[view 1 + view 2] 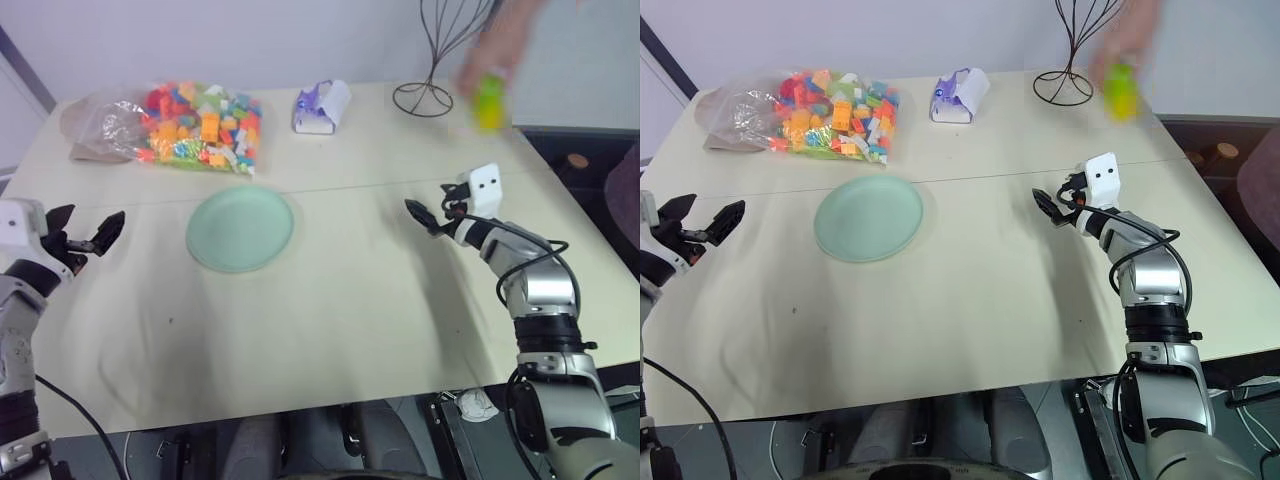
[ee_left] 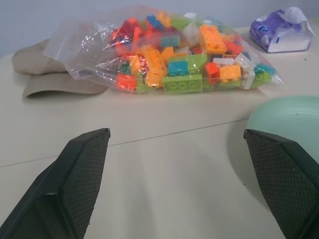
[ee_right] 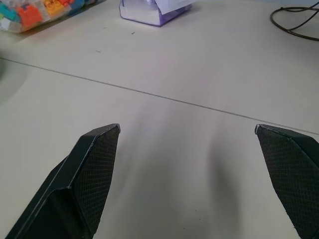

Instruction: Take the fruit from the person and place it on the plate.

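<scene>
Left eye view, person's hand holding fruit above far surface, plate bare, left gripper and right gripper both wide open, empty.

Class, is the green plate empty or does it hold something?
Empty. The plate shows bare; the fruit is in the person's hand.

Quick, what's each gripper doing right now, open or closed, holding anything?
Left gripper: open, holding nothing.
Right gripper: open, holding nothing.
The person's hand holds the fruit over the table's far right corner.
</scene>
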